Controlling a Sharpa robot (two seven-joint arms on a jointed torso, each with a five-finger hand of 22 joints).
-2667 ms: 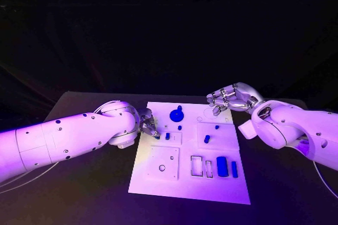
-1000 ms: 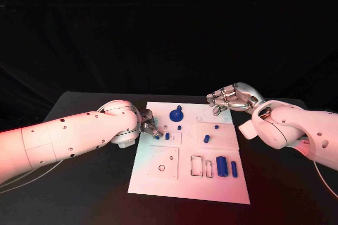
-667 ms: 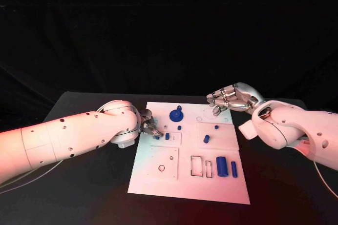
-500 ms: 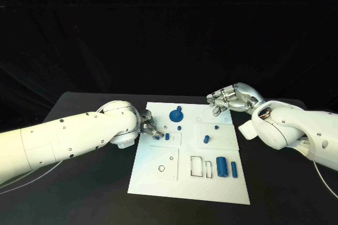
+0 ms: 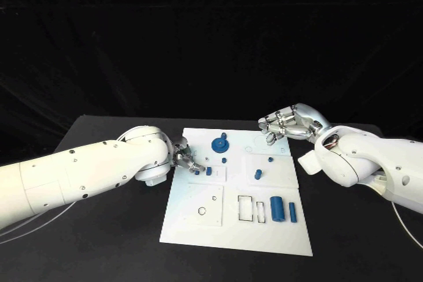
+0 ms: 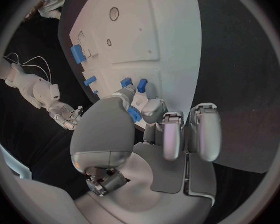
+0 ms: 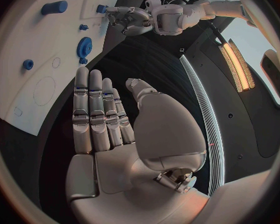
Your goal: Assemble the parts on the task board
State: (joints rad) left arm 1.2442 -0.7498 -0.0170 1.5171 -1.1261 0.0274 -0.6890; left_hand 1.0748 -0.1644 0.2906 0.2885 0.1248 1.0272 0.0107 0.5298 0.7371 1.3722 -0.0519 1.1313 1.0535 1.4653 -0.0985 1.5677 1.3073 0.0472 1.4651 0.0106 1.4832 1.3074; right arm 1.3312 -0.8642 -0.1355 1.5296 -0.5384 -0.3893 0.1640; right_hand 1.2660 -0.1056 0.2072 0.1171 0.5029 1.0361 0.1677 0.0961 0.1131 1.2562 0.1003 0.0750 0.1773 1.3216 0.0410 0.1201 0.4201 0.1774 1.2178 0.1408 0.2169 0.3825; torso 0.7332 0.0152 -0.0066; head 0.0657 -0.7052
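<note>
The white task board (image 5: 236,196) lies in the middle of the black table. My left hand (image 5: 185,158) hovers closed over the board's left edge, above a small blue part (image 6: 134,115) right beside an upright blue peg (image 5: 209,170). My right hand (image 5: 286,124) hovers over the board's far right corner, fingers loosely curled and together with nothing in them (image 7: 109,129). A blue gear (image 5: 219,146) sits near the far edge. A blue cylinder (image 5: 277,208) and a thin blue bar (image 5: 291,211) lie at the near right.
Another blue peg (image 5: 257,174) and a small blue stud (image 5: 269,159) stand mid-board. Two rectangular slots (image 5: 252,209) and a square panel with a round hole (image 5: 202,210) sit in the near half. Black table surrounds the board; a dark curtain hangs behind.
</note>
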